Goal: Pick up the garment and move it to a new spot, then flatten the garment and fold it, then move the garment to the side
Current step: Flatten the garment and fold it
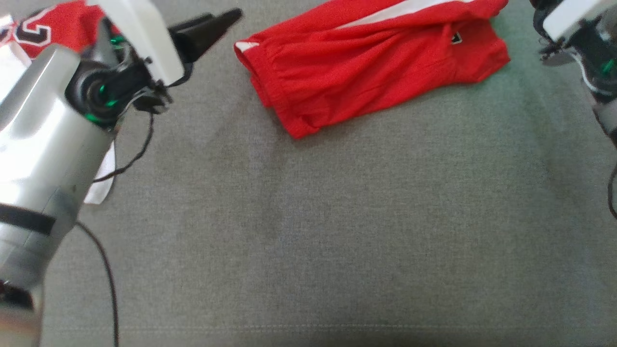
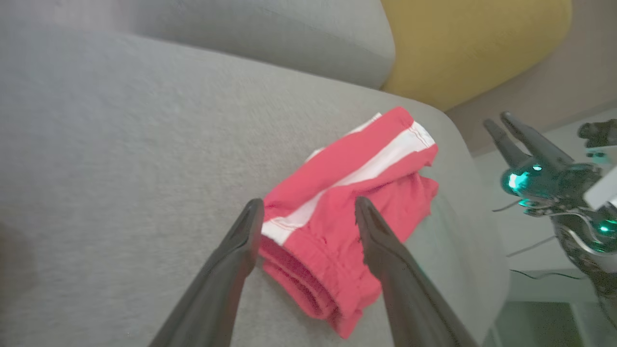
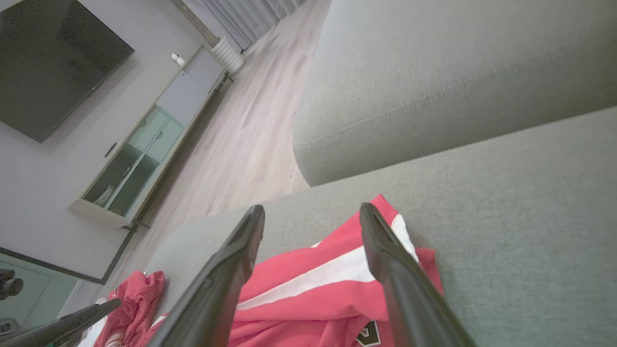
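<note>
Head view: grey sofa seat [image 1: 337, 217] carrying the folded red garment [image 1: 376, 62] near its far edge, flat and free of both claws, likely parked there as the finished bundle. Across the room, glass-fronted cabinet [image 3: 130, 159], contents too small to tell. Crumpled red jersey [image 1: 53, 24] by the left arm. Left claw [image 2: 307, 202] wide, empty, aimed at the waistband; right claw [image 3: 311, 208] wide, empty, at the other end.

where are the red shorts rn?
The red shorts lie folded on the grey sofa seat, upper centre of the head view, right of the left gripper, with the red jersey at far left.
</note>
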